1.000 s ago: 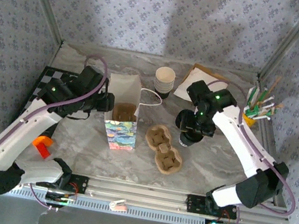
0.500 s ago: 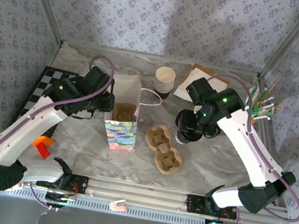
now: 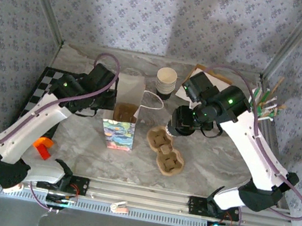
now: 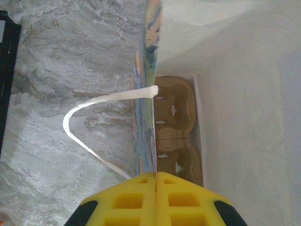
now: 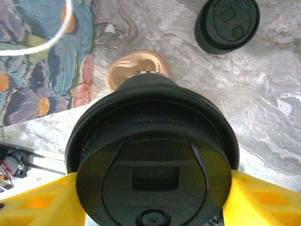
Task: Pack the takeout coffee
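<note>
A flower-printed paper bag (image 3: 118, 133) stands open on the marble table, with a brown cup carrier (image 4: 176, 136) lying in its bottom. My left gripper (image 4: 155, 175) is shut on the rim of the bag's printed side wall (image 4: 149, 117), and it sits at the bag's left in the top view (image 3: 110, 104). My right gripper (image 5: 153, 197) is shut on a coffee cup with a black lid (image 5: 153, 169). The cup (image 3: 179, 127) hangs over the far end of a second pulp carrier (image 3: 165, 149) to the right of the bag.
A stack of paper cups (image 3: 166, 79) stands behind the bag, with another black lid (image 5: 227, 23) beside it. Brown paper (image 3: 207, 78) and a holder of stirrers (image 3: 263, 109) are at the back right. A checkered board (image 3: 41, 90) and an orange piece (image 3: 43, 147) lie at the left.
My left gripper has closed on the bag's rim and the bag now stands squarer. My right arm has carried the cup leftward, over the carrier's far end.
</note>
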Robot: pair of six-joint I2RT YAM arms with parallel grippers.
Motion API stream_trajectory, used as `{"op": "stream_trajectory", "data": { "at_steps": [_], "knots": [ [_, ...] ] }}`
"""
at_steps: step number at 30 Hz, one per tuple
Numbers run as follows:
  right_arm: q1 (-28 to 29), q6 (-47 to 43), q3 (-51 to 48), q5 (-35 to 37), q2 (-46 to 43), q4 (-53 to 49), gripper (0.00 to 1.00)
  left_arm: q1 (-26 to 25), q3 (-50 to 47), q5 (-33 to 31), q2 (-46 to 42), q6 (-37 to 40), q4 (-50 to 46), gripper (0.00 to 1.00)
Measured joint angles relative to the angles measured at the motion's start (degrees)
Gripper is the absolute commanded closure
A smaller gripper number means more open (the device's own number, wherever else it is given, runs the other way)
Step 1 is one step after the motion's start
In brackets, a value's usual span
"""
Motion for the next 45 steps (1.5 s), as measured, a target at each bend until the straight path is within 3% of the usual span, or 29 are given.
{"op": "stream_trajectory", "data": {
  "at_steps": [16,27,45],
  "knots": [
    [5.7,0.7,17.4,-1.0,6.0,-1.8,0.34,0.0,3.4,0.0,1.6,1.5,-0.4,1.0],
    [6.6,1.5,27.3,-3.3,10.2,-1.7,0.34,0.0,4.3,1.0,2.0,0.9,-0.3,1.0],
    [7.0,4.4,37.6,-6.7,21.7,-0.7,0.36,-1.6,4.2,4.2,1.0,-6.6,3.3,1.0]
  ]
}}
